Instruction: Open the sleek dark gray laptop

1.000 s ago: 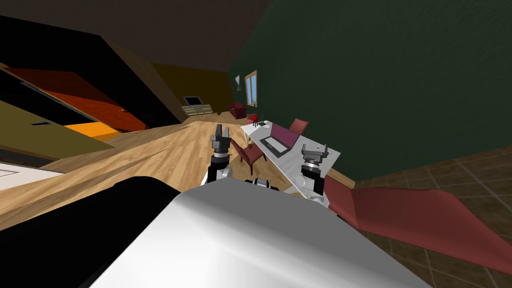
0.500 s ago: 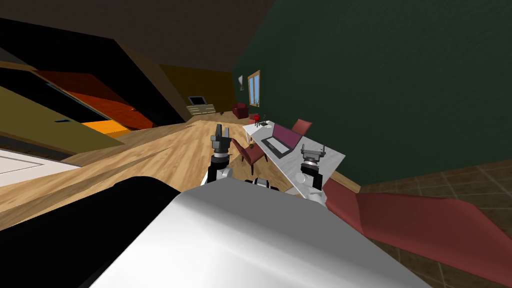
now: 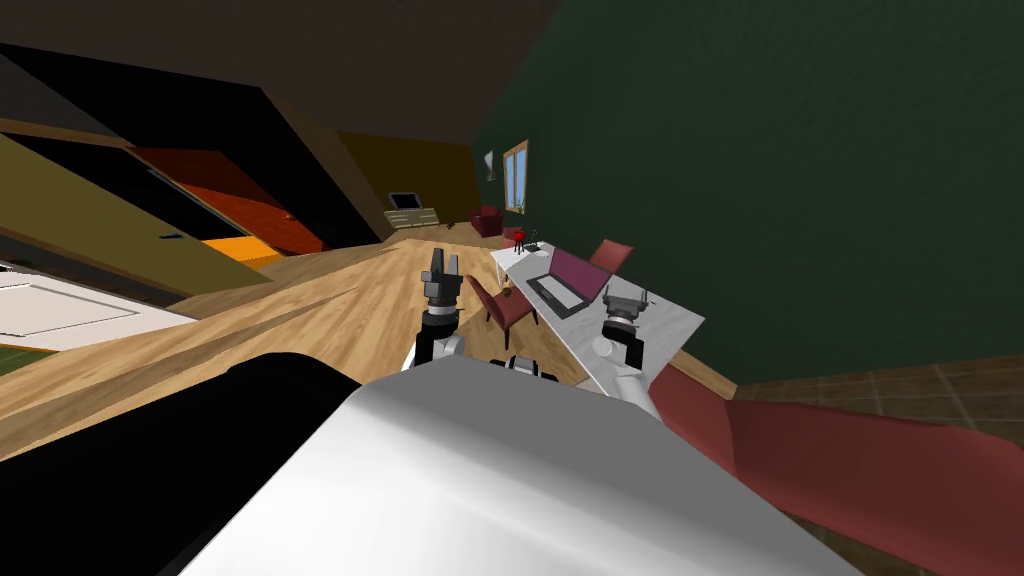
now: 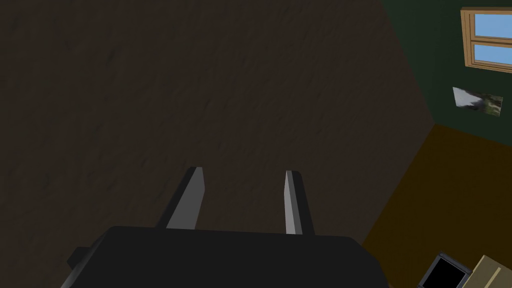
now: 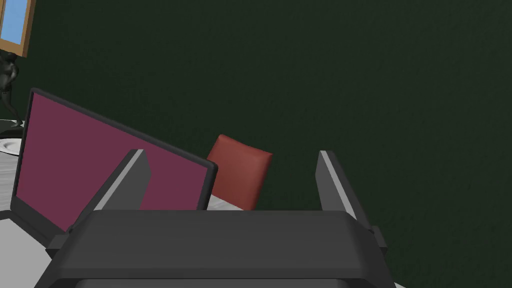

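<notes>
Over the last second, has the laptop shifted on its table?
No. The laptop keeps its place on the white table; the whole head view slid sideways, so the move is mine, not the laptop's.

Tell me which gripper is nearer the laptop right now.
Right. The right gripper hangs over the white table's near end, just short of the laptop. The left gripper is out over the wood floor beside the table, farther away.

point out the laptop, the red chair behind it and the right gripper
laptop [image 5: 75,155], right wrist view, on its purple screen
red chair [image 5: 240,170], right wrist view, on its backrest
right gripper [image 3: 626,297], head view, midway between its open fingertips
</notes>
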